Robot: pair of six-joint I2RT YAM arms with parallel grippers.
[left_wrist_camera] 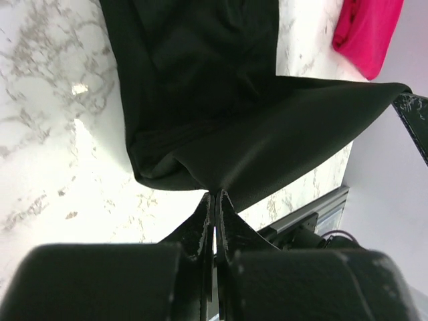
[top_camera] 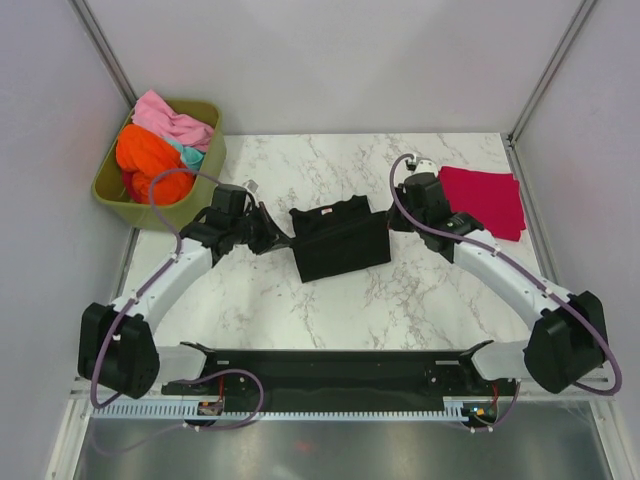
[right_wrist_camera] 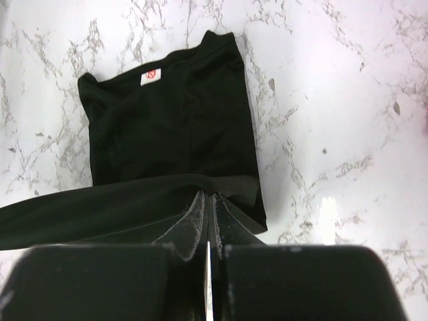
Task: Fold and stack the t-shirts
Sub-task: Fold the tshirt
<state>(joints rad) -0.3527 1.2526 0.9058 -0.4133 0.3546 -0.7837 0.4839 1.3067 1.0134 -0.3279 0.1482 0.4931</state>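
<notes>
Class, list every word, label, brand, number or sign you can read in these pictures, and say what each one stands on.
Neck label on the black t-shirt: white with a small red mark, too small to read.
No text, number or sign can be read in any view.

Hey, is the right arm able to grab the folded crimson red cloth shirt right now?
Probably not yet: the right gripper is shut on the black cloth t-shirt. The crimson red shirt lies close beside it, with nothing between.
</notes>
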